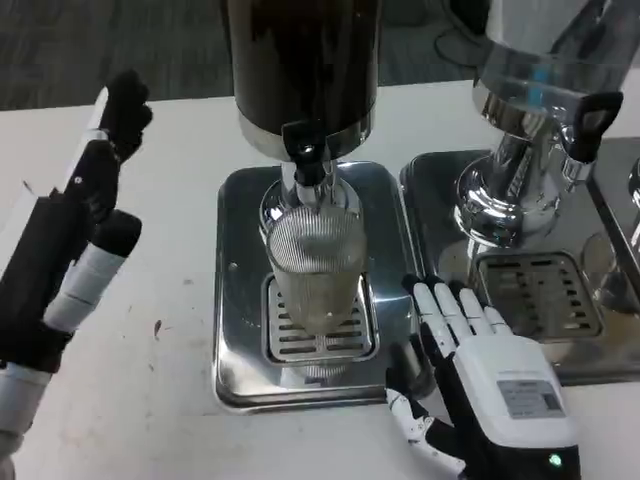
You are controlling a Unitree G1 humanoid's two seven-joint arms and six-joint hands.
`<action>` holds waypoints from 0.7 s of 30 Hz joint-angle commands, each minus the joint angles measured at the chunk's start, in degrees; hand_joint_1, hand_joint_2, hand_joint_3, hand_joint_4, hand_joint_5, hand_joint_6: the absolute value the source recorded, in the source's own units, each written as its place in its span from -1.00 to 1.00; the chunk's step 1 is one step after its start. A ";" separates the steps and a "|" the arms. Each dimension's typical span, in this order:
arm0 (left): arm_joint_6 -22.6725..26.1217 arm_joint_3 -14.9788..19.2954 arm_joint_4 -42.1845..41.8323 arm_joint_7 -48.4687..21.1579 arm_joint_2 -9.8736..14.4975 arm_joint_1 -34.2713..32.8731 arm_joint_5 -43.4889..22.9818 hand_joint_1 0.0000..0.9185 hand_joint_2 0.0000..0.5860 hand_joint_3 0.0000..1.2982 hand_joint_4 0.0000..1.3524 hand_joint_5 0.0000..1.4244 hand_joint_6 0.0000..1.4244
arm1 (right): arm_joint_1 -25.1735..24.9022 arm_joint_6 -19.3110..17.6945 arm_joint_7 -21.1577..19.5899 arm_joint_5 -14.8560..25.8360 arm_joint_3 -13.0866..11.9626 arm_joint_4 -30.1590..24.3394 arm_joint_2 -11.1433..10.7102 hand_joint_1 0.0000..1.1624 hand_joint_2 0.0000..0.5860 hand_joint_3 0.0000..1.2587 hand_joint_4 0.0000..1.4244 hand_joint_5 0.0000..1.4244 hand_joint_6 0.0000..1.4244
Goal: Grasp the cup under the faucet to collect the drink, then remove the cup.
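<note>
Under faucet (306, 150): cup (316, 268) on grille; right hand (480, 375) beside, apart.

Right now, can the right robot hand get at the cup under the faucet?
Probably yes. The right robot hand lies open just right of the cup, fingers pointing up the tray. Nothing sits between them; only the faucet crowds the cup's top.

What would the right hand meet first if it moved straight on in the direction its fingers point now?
Probably the steel tray rim, then the dispenser base behind. The right hand points up-left, just right of the cup; depth is unclear.
</note>
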 commanded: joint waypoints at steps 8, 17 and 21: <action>14.88 2.50 0.29 -24.95 -4.08 -9.24 -7.88 -1.00 -0.72 -0.99 -1.00 -0.90 -0.93 | -0.23 0.84 0.06 0.77 -0.34 0.02 1.20 -0.44 0.63 -1.00 -1.00 -1.00 -0.89; 17.86 3.66 4.45 -30.79 -7.87 -15.55 -4.34 -1.00 -0.75 -0.99 -1.00 -0.90 -0.93 | -0.39 0.81 -0.46 1.62 -0.42 0.91 2.17 -0.43 0.62 -1.00 -1.00 -1.00 -0.89; 18.45 4.07 6.55 -32.00 -9.85 -17.64 -3.48 -1.00 -0.76 -0.97 -1.00 -0.89 -0.93 | -0.24 0.99 -0.65 1.64 -0.35 0.88 2.36 -0.43 0.60 -1.00 -1.00 -1.00 -0.89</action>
